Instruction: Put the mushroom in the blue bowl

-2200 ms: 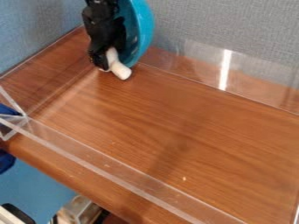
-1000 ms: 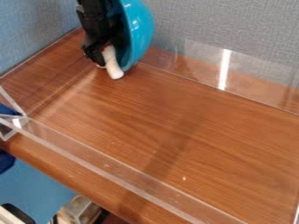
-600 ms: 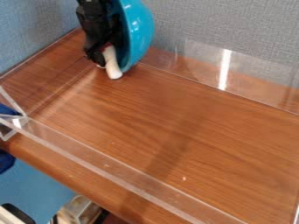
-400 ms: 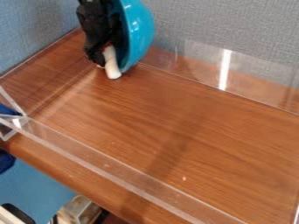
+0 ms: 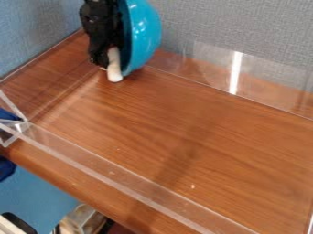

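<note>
Black gripper (image 5: 108, 60): hung low at the far left corner of the wooden table (image 5: 184, 128), opening and any hold unclear from this view. White-stemmed mushroom (image 5: 113, 66): located at the fingertips, cap hidden, just beside the tilted turquoise-blue bowl (image 5: 145, 35).

Bowl (image 5: 145, 35) at far left of table (image 5: 184, 119), in the back corner, tipped on its side against or near the back wall (image 5: 239, 32). Mushroom (image 5: 115, 66) on the table, in front of the bowl and slightly left, its stem toward the camera side; looks like it touches the bowl, hard to be sure. Gripper (image 5: 102, 50) at the mushroom's left and rear, left of the bowl. Side wall (image 5: 37, 27) left of all three. Clear barrier (image 5: 91, 164) along the table's front left edge; another clear panel (image 5: 263, 82) along the back edge, right of the bowl.
</note>
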Controlling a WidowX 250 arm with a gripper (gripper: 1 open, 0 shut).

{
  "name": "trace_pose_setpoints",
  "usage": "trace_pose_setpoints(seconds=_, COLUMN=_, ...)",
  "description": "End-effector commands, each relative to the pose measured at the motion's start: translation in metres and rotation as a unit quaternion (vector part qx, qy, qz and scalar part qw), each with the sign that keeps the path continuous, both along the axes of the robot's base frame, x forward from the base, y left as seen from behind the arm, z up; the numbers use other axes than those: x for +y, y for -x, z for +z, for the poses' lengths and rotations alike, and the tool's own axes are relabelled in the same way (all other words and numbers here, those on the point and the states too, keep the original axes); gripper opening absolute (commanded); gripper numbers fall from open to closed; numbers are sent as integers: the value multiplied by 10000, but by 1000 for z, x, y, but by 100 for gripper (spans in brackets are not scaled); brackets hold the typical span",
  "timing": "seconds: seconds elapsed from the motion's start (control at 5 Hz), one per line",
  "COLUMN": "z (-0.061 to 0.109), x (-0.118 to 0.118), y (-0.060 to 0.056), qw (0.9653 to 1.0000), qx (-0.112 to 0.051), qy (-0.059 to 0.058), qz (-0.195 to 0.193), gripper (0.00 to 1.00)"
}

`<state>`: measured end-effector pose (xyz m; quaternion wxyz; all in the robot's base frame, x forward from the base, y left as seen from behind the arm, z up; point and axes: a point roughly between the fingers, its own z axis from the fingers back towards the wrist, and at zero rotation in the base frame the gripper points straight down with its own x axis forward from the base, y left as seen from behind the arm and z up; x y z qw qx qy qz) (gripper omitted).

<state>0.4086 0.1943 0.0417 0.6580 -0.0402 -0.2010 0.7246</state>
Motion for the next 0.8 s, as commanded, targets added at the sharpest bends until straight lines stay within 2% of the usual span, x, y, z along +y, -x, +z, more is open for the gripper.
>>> trace_pose_setpoints(seconds=0.0, z=7, x=-8, y=-10, qw=9997, qx=-189, qy=-63, qz=163, gripper=0)
trace_pose_setpoints(seconds=0.2, z=12, x=-13, y=-12, qw=9993, qx=-212, qy=-76, qz=298, gripper=100)
trace_pose_setpoints(seconds=0.6, z=13, x=-22, y=-20, qw=9980, qx=-252, qy=-102, qz=576, gripper=100)
